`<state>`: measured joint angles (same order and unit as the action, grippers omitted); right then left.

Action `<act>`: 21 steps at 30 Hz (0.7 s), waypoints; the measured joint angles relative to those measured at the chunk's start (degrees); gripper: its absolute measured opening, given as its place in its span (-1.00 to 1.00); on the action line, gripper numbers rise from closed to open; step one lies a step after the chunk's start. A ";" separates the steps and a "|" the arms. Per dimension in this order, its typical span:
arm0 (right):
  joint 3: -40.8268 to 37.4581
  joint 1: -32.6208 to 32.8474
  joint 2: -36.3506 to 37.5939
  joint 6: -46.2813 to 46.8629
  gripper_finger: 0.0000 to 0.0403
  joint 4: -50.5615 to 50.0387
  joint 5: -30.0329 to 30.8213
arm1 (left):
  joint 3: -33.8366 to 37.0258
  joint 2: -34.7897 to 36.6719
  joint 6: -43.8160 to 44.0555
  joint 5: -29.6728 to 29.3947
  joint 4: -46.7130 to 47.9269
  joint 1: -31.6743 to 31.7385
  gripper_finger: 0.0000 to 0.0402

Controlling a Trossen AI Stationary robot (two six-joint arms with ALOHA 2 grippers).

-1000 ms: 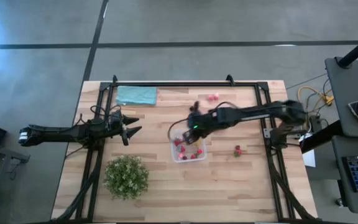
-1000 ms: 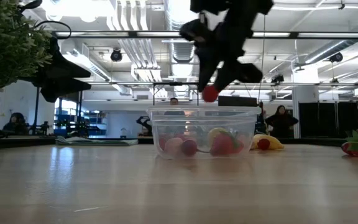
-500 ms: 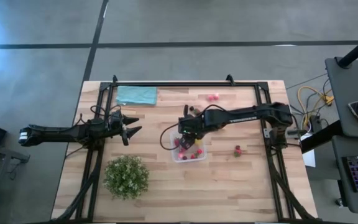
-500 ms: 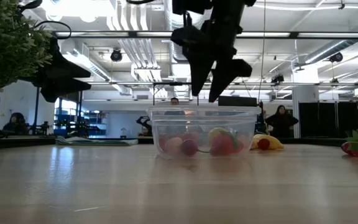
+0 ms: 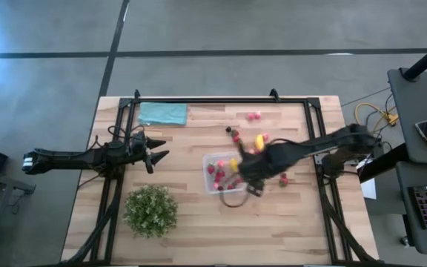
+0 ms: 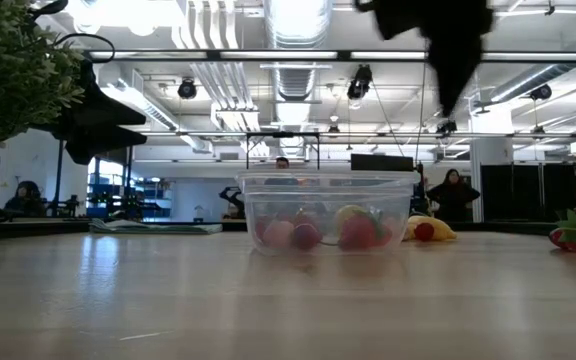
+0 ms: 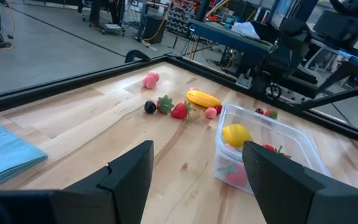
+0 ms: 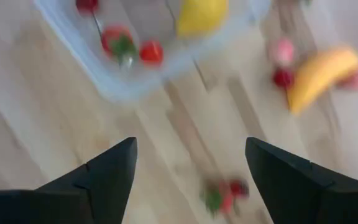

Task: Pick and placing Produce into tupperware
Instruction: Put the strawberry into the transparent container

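Note:
The clear tupperware (image 5: 224, 173) stands mid-table with a yellow lemon (image 7: 235, 134) and several red and pink fruits (image 6: 356, 232) inside. Loose produce lies on the wood behind and beside it: a banana (image 5: 259, 141), dark and red pieces (image 7: 179, 111), pink ones (image 5: 253, 116) and a strawberry (image 5: 283, 179). My right gripper (image 5: 252, 176) hovers open and empty above the container's right side; in its wrist view the fingers (image 8: 104, 177) stand wide over a strawberry on the wood. My left gripper (image 5: 154, 156) waits open at the table's left.
A bushy green plant (image 5: 150, 210) stands at the near left. A teal folded cloth (image 5: 162, 113) lies at the far left corner. Dark frame rails (image 5: 221, 99) run along the table's far edge and both sides. People show in the room beyond.
My right gripper held a small red fruit above the tupperware, opened and let it go; the fruit is gone from between its fingers. The gripper then rose and swung toward the table's right and near edge, away from over the container's middle.

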<state>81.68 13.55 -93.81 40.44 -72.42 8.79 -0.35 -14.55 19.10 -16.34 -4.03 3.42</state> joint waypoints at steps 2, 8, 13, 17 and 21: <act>-5.30 1.27 5.31 5.71 0.41 -0.58 -0.25 | -0.01 0.00 -0.01 0.00 0.01 -0.02 0.16; -25.48 3.13 23.99 36.95 0.34 4.51 -6.51 | 0.00 0.00 0.00 0.00 0.01 0.00 0.16; -39.38 3.31 33.40 64.69 0.30 17.61 -5.17 | -0.01 -0.04 -0.01 0.00 0.00 0.00 0.16; -45.51 3.31 34.52 69.40 0.25 27.86 -2.82 | -0.01 -0.02 -0.01 0.00 0.02 -0.02 0.16; -48.17 3.31 32.90 71.81 0.18 25.01 -4.36 | -0.01 -0.02 -0.01 0.00 0.00 -0.02 0.16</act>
<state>33.51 16.86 -60.91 112.25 -47.40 4.43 -0.36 -14.57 19.10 -16.34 -4.03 3.40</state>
